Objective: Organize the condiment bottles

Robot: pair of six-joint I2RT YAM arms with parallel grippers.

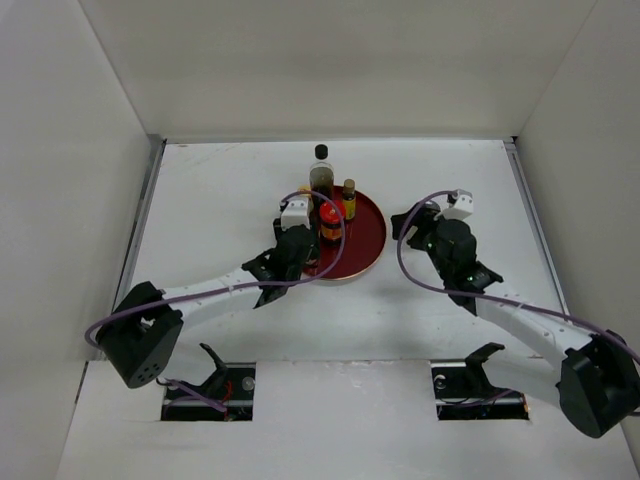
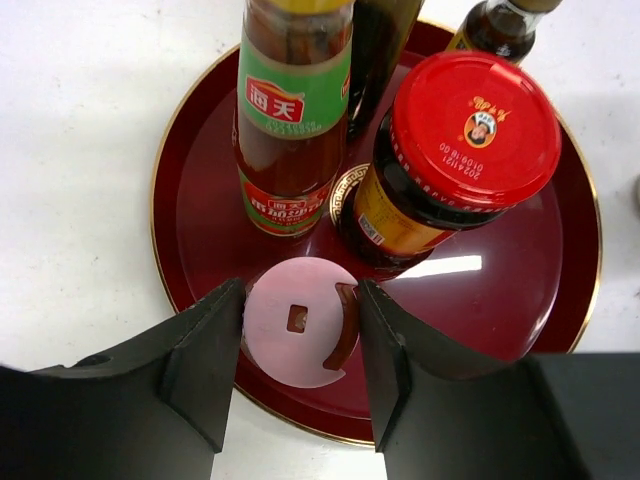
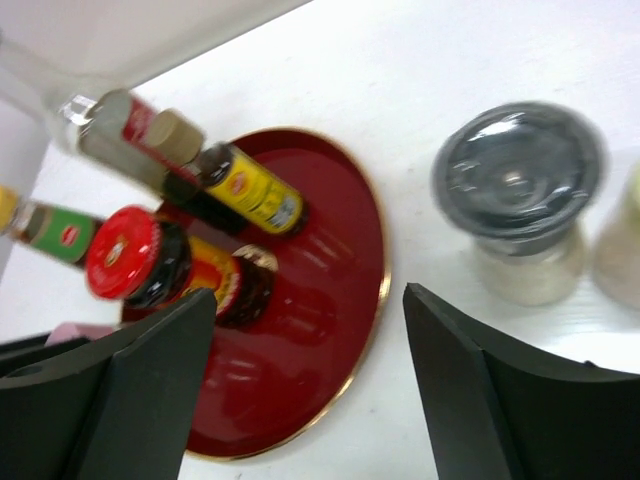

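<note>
Left gripper (image 2: pixel 300 345): clenched on the pink shaker (image 2: pixel 297 322), which stands at the lower edge of the round red tray (image 2: pixel 510 305), centre frame.
On the same tray: yellow-capped red sauce bottle (image 2: pixel 293 120) upper left, red-lidded jar (image 2: pixel 470 125) upper right, tall dark bottle (image 2: pixel 378 50) and small amber bottle (image 2: pixel 500 22) along the top.
Right gripper (image 3: pixel 310 390): released, jaws wide, grasping nothing.
Silver shaker (image 3: pixel 520 195) and cream-topped shaker (image 3: pixel 622 240): on the table (image 3: pixel 400 90), right of the tray; the second is blurred.

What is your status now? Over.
Left gripper shut on pink shaker, inside tray rim. Right gripper open, empty, right of tray. Jar and sauce bottle close ahead of shaker. Silver shaker on table, off tray.
</note>
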